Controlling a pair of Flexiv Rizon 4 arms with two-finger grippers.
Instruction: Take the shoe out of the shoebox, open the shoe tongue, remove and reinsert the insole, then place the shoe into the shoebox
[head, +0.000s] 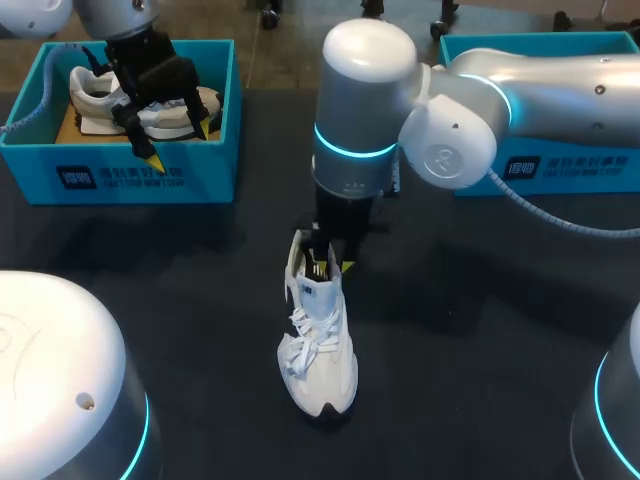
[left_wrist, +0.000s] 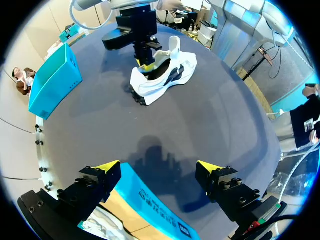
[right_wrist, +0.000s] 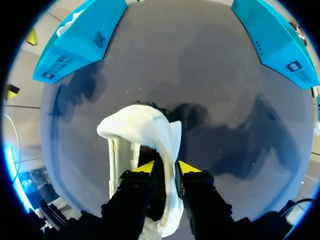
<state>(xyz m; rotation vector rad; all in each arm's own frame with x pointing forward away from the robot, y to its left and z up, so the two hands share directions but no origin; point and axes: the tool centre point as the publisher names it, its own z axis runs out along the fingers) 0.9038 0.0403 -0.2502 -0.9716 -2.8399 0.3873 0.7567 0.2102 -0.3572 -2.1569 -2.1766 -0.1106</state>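
Observation:
A white shoe (head: 320, 352) stands on the dark table, toe toward the front edge, also visible in the left wrist view (left_wrist: 165, 75). My right gripper (head: 335, 265) reaches down into its opening near the heel. In the right wrist view the right gripper (right_wrist: 166, 167) is slightly open around a thin white flap (right_wrist: 170, 150) of the shoe, with a dark gap on one side; heel part or insole, I cannot tell. My left gripper (head: 178, 145) hangs open over the teal shoebox (head: 120, 178) at the back left, which holds a second white shoe (head: 95, 95).
Another teal box (head: 560, 165) stands at the back right behind my right arm, also seen beyond the shoe in the left wrist view (left_wrist: 52, 80). The shoebox wall (left_wrist: 150, 207) lies just under the left gripper (left_wrist: 159, 170).

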